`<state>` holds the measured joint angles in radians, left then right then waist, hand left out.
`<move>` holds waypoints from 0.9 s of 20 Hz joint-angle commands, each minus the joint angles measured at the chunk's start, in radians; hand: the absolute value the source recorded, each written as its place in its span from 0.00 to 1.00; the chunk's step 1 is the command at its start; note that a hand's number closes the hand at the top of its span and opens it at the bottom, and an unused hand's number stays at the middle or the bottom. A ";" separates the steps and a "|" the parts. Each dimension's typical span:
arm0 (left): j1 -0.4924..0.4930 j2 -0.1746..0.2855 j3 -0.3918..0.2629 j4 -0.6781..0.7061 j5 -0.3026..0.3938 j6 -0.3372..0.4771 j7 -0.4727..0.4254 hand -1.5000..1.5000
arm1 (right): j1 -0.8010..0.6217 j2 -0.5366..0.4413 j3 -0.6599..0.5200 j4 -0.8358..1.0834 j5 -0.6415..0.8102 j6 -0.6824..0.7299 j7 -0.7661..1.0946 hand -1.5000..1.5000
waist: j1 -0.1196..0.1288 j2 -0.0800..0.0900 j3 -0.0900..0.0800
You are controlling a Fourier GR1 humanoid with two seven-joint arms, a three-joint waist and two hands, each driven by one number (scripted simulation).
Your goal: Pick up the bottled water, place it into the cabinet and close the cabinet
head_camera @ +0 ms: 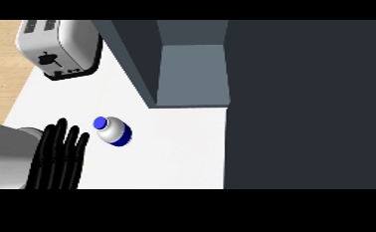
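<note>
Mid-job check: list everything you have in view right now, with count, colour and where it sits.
bottled water: one, silver-grey with blue cap and band, on the counter left of centre.
toaster: one, white and silver, top left.
cabinet: one, dark grey with a lighter grey inside, open, upper middle.
dark panel: one, dark grey, fills the right side; possibly the cabinet's door.
counter: one, white, under everything.
floor: tan strip, far upper left.
partly seen object: one, grey, lower left edge.
left hand: one, black, fingers straight, just left of the bottled water, apart from it.
right hand: not in view.
</note>
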<state>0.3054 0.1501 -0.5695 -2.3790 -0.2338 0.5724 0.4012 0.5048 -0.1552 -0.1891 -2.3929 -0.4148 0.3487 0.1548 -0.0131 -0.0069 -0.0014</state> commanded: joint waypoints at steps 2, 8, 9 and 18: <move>0.011 0.037 0.130 0.040 0.122 -0.037 -0.067 0.00 | 0.064 0.023 -0.019 -0.158 -0.164 0.005 0.029 0.00 | -0.004 0.003 -0.001; 0.083 0.056 0.193 0.164 0.240 -0.103 -0.236 0.00 | 0.135 -0.006 -0.036 -0.180 -0.211 0.053 0.021 0.00 | -0.005 0.001 -0.001; 0.038 0.073 0.256 0.208 0.261 -0.126 -0.234 0.00 | 0.137 0.011 -0.025 -0.163 -0.177 0.055 0.000 0.00 | -0.007 0.004 -0.001; -0.068 0.057 0.387 0.530 0.385 -0.245 -0.430 0.00 | 0.167 -0.013 -0.069 -0.142 -0.245 0.079 -0.032 0.00 | -0.015 0.005 -0.001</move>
<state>0.2910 0.2215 -0.2270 -1.9930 0.1104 0.3701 0.0460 0.6024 -0.1704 -0.2310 -2.3793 -0.4751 0.4328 0.0657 -0.0244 -0.0028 -0.0027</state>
